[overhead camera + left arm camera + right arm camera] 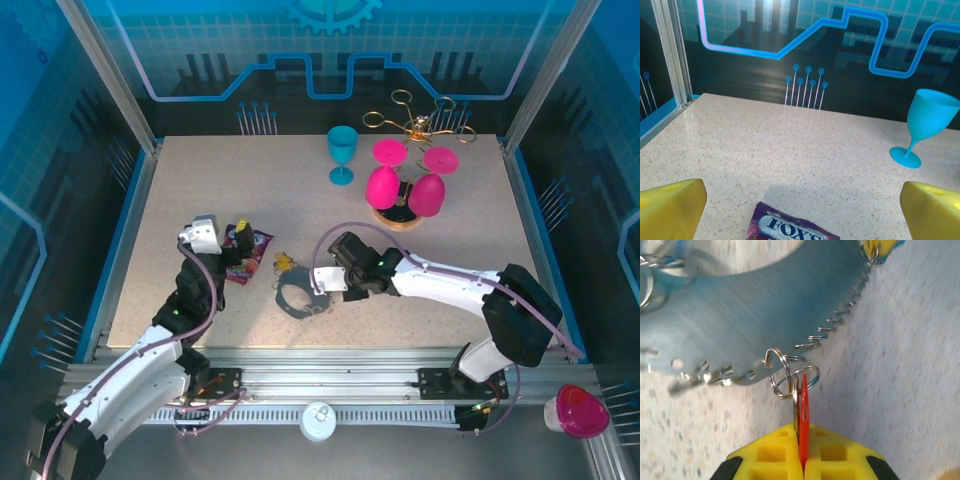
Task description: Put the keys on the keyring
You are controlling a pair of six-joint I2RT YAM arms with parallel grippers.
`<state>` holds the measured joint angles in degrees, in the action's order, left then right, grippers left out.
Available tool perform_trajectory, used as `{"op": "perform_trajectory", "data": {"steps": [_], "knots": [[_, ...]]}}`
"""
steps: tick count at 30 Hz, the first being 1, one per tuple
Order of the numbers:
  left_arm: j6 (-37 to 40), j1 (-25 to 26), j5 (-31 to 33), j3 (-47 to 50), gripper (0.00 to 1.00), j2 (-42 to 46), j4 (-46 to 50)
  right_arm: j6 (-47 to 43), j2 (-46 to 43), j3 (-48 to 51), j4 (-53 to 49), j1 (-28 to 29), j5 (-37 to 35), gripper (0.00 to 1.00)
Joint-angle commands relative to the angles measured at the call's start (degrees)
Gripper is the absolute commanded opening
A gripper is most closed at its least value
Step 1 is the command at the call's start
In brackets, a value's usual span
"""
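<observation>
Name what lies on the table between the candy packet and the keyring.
A small yellow-headed key, seen in the top view, between the candy packet and the keyring.

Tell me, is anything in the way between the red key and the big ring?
Nothing visible. The right gripper pinches the red key, and its small silver rings sit right against the keyring's coiled edge.

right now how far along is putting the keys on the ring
Done: the yellow key is hooked on the keyring. In hand: the right gripper is shut on the red key, its small ring against the keyring; hooked or not, I can't tell. The left gripper hangs open.
</observation>
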<state>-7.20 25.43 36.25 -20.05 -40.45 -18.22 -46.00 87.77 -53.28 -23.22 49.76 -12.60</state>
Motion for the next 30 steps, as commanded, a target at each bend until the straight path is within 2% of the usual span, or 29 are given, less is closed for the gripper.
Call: {"op": "perform_trajectory", "data": {"steps": [1, 3, 6, 9, 15, 18, 21, 25, 26, 28, 30], "knots": [[-0.56, -0.74, 1.18, 0.35, 0.99, -1.05, -1.13, -2.38, 2.01, 1.35, -7.21, -1.36, -9.81, 0.0], [-0.04, -1.13, 1.13, 0.32, 0.99, -2.02, -1.01, -2.78, 4.32, 2.21, -8.49, -2.17, -14.68, 0.0], [0.6, -1.61, 1.24, 0.34, 0.99, -2.84, -0.41, -2.88, 6.09, 4.76, -9.03, -4.05, -20.66, 0.07], [1.38, -1.96, 1.64, 0.47, 0.99, -2.94, 0.03, -1.06, 5.11, 5.92, -10.23, -7.14, -22.78, 0.13], [3.65, -2.62, 2.34, 0.76, 0.99, -2.88, 0.78, 3.27, 3.26, 4.34, -14.3, -14.15, -24.88, 0.4], [6.24, -3.1, 2.64, 0.66, 0.99, -3.23, 1.02, 5.6, -0.01, 3.85, -13.46, -16.52, -22.86, 0.53], [8.53, -4.7, 1.65, 0.49, 0.99, -4.22, 1.63, 10.98, -7.13, 3.54, -9.62, -20.73, -15.48, 0.62], [8.78, -9.42, -4.96, 0.6, 0.99, -7.04, 1.16, 28.45, -21.52, 12.29, 11.95, -30.88, 6.44, 0.66], [7.92, -10.83, -6.94, 0.58, 0.99, -8.31, 0.68, 34.34, -24.46, 16.9, 20.46, -33.37, 8.69, 0.7], [7.27, -12.6, -8.84, 0.58, 0.99, -10.68, -0.73, 40.65, -26.91, 25.59, 36.62, -36.45, 8.8, 0.7], [7.95, -14.13, -12.2, 1.96, 0.99, -13.23, -5.64, 37.11, -25.61, 32.29, 50.62, -37.45, 8.72, 0.69]]}}
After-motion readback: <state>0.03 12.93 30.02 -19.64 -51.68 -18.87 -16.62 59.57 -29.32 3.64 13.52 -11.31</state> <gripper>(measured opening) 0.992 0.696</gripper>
